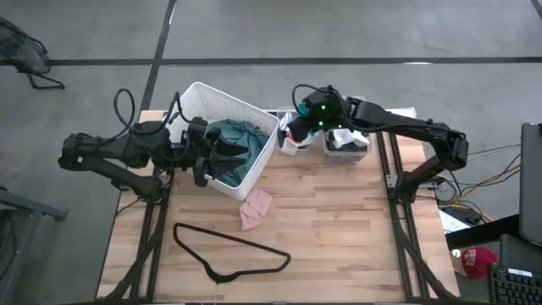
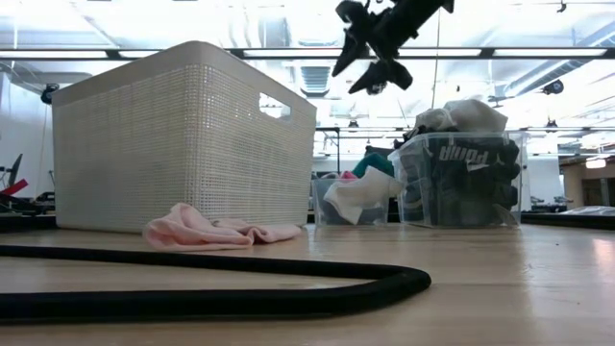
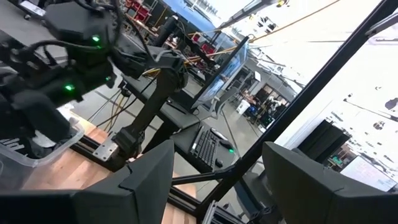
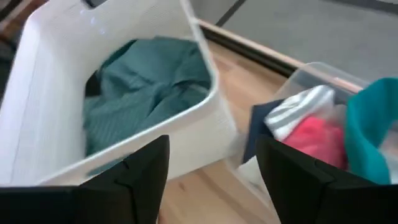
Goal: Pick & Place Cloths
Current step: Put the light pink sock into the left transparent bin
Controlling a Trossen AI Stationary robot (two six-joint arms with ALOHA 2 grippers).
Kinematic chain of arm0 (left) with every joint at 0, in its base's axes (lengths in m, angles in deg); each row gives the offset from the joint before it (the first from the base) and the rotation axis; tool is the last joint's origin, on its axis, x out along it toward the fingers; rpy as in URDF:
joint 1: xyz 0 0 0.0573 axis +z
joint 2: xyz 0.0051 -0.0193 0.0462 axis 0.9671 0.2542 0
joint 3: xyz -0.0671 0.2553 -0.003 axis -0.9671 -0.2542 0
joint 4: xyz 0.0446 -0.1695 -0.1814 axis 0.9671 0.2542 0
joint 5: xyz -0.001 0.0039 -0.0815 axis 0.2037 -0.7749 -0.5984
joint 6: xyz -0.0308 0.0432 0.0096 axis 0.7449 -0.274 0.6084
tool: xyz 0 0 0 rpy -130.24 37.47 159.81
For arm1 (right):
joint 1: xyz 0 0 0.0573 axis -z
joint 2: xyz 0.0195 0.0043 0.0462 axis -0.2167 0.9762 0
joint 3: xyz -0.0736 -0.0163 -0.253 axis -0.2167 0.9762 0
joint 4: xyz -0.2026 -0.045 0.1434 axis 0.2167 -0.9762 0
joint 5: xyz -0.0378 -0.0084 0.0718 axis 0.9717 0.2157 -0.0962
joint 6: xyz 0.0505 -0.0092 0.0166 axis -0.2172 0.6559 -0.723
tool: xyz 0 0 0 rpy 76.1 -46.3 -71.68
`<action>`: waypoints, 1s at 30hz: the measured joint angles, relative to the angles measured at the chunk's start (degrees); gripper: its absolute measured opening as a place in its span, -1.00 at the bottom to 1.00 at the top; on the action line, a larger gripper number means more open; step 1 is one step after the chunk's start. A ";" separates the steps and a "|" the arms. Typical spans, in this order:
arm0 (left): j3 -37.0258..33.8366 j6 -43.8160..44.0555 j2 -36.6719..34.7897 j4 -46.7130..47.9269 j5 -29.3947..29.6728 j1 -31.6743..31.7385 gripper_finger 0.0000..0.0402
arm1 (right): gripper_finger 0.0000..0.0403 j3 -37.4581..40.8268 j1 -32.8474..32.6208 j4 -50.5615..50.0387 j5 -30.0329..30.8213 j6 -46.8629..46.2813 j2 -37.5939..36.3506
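A large teal-green cloth (image 1: 235, 141) lies inside the white basket (image 1: 254, 114). A pink cloth (image 1: 257, 207) rests flat on the table in front of the basket. A small clear bin (image 4: 323, 81) holds striped white, pink and teal pieces, and a white piece (image 2: 357, 197) hangs over its front wall. The larger clear bin (image 2: 461, 178) is heaped with black and white cloths. My right gripper (image 4: 211, 174) hovers open and empty above the small bin. My left gripper (image 3: 217, 180) stands open and empty over the basket's left part (image 1: 203, 152).
A thin black wire hanger (image 1: 229, 250) lies on the table near its front edge and crosses the foreground of the low view (image 2: 240, 288). Bare wood (image 1: 339, 220) stretches from the bins to the front right.
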 joint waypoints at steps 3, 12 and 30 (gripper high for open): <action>0.00 0.32 -0.02 -0.23 -0.02 0.00 0.25 | 0.20 0.27 -3.06 -0.23 0.10 1.83 -0.08; 0.00 0.32 -0.21 -1.32 -0.02 0.00 0.25 | 0.27 1.94 -14.98 -0.14 0.37 6.70 5.29; 0.00 0.54 -3.26 -3.03 -0.07 0.00 0.25 | 0.14 1.99 -25.61 12.20 2.43 -1.06 24.17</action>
